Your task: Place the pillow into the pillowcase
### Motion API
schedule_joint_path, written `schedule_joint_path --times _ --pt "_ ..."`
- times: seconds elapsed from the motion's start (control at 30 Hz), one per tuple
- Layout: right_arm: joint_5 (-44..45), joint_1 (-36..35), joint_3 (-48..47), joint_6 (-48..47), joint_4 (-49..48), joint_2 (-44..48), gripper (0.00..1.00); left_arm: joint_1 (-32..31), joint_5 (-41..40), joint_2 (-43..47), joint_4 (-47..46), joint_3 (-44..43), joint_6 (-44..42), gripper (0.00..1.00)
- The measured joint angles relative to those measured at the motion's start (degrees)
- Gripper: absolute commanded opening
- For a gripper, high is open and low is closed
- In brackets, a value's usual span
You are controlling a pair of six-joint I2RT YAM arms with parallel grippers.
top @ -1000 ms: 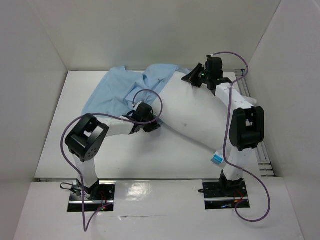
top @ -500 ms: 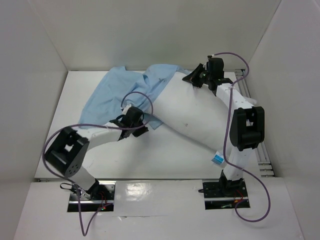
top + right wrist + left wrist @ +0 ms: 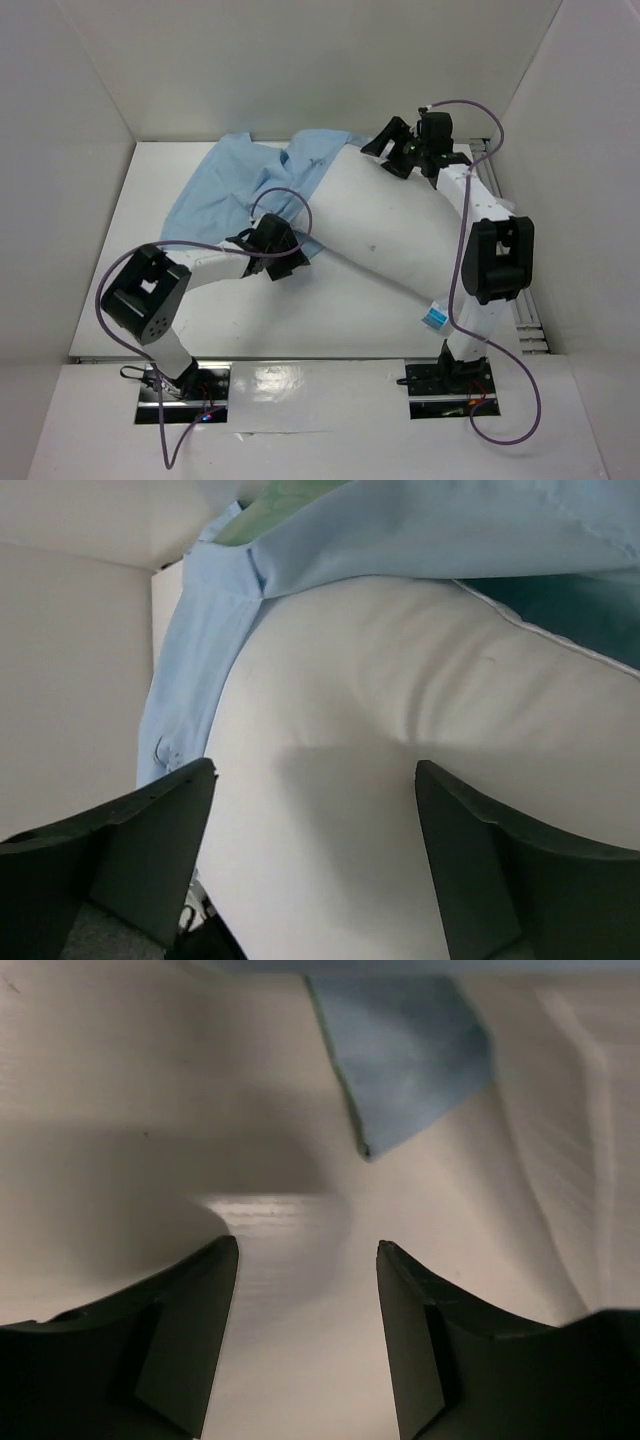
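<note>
Operator: State the layout of the work area, largest item first

Technician: The flat white bench point(image 3: 350, 320) carries everything. The large plump white rectangular pillow point(image 3: 390, 220) lies on it at a slant, from the far middle down to the near right. Its far end is under the edge of the thin wrinkled pale-blue cloth pillowcase point(image 3: 225, 190); the rest of the pillow is uncovered.

Operator: Position of the pillowcase?

Technician: It is bunched at the far left of the bench. One part lies over the far end of the pillow, and the rest spreads out to the left.

Operator: Condition of the left fingers point(image 3: 292, 256)?

Technician: Spread apart, pinching nothing. They are low, at the pillow's left edge beside the near border of the pillowcase. In the left wrist view a blue corner of the cloth lies ahead of the tips and apart from them, and only white surface shows between the fingers.

Operator: Condition of the right fingers point(image 3: 385, 152)?

Technician: Also spread apart, pinching nothing. They are over the far right end of the pillow. In the right wrist view the white stuffing fills the gap between them, with the blue cloth draped beyond.

Operator: Smallest item?

Technician: A small blue-and-white label point(image 3: 433, 317) at the pillow's near right edge, next to the right arm
</note>
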State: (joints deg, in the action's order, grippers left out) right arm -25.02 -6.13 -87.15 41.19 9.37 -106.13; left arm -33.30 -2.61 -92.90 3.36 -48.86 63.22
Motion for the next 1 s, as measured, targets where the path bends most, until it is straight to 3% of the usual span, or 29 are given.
schedule_joint_path --times 0.03,0.07,0.27,0.57,0.7,0.73,1.0 --pt "0.76 0.02 -0.79 -1.25 1.68 0.35 0.99 0.00 0.20 -1.92 -0.11 -0.59 0.24 0.71" --pt "1.64 -0.02 -1.60 -2.78 3.28 0.90 1.00 0.04 0.98 -2.75 -0.68 -1.57 0.37 0.71" --pt "11.98 -2.23 -4.68 -15.39 14.69 8.98 1.00 0.07 1.01 -6.36 -2.10 -4.96 0.39 0.67" --pt "28.85 -20.63 -3.08 -31.58 23.76 17.16 1.00 0.11 -1.07 -11.67 -2.82 -10.62 0.44 0.59" --pt "32.44 -21.86 1.29 -34.86 25.92 17.92 1.00 0.52 -2.34 -13.25 -3.74 -11.34 0.74 0.24" --pt "33.29 -21.86 2.08 -35.32 26.32 17.86 1.00 0.63 -2.73 -13.79 -3.69 -11.69 0.63 0.01" --pt "37.24 -23.56 3.61 -39.45 27.19 15.52 1.00 1.46 -2.97 -14.36 -3.78 -12.13 0.35 0.00"
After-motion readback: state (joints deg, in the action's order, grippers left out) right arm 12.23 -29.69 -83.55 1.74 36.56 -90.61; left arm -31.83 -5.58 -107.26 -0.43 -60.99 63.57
